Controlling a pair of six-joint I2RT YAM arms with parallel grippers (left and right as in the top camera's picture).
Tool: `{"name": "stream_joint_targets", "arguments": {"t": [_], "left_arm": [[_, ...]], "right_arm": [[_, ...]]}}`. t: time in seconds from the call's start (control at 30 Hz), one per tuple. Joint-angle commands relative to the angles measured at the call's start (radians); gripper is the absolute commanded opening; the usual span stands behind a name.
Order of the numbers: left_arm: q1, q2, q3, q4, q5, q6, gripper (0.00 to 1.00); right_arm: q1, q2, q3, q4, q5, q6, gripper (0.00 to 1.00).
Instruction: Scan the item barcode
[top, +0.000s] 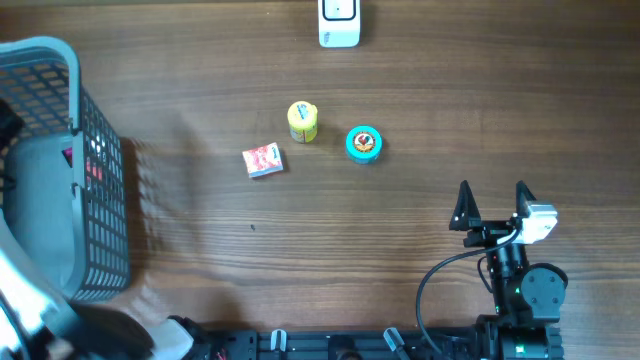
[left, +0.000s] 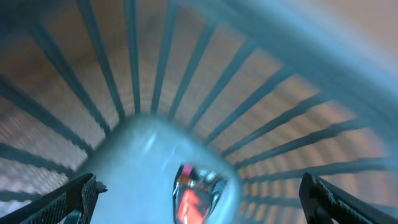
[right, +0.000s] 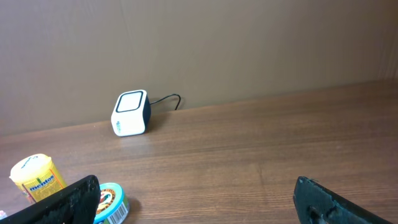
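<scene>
On table: three items (yellow tub, teal tin, red packet), one scanner, one basket. All three well ahead-left of right jaws, open and empty. Left jaws open above basket, perhaps over something red.

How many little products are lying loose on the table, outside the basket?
3: a red packet on the left, a yellow Mentos tub in the middle, a teal round tin on the right. More may be hidden inside the basket.

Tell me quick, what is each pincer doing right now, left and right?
Left pincer: open, holding nothing, facing into the basket.
Right pincer: open, holding nothing.
</scene>
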Motion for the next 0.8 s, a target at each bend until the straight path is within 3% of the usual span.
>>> {"name": "stream_joint_targets", "arguments": {"t": [0.0, 0.23, 0.47, 0.77], "left_arm": [[0.003, 0.137, 0.001, -0.034, -0.005, 0.019, 1.00], [-0.003, 0.292, 0.001, -0.096, -0.006, 0.058, 1.00], [-0.068, 0.311, 0.001, -0.130, -0.018, 0.160, 1.00], [-0.223, 0.324, 0.001, -0.152, -0.276, 0.209, 1.00]], "right_arm": [[0.004, -0.005, -0.001, 0.002, 0.006, 0.008, 1.00], [0.004, -0.005, -0.001, 0.002, 0.006, 0.008, 1.00], [0.004, -0.005, -0.001, 0.002, 0.007, 0.008, 1.00], [0.004, -0.005, -0.001, 0.003, 0.007, 0.008, 1.00]]}}
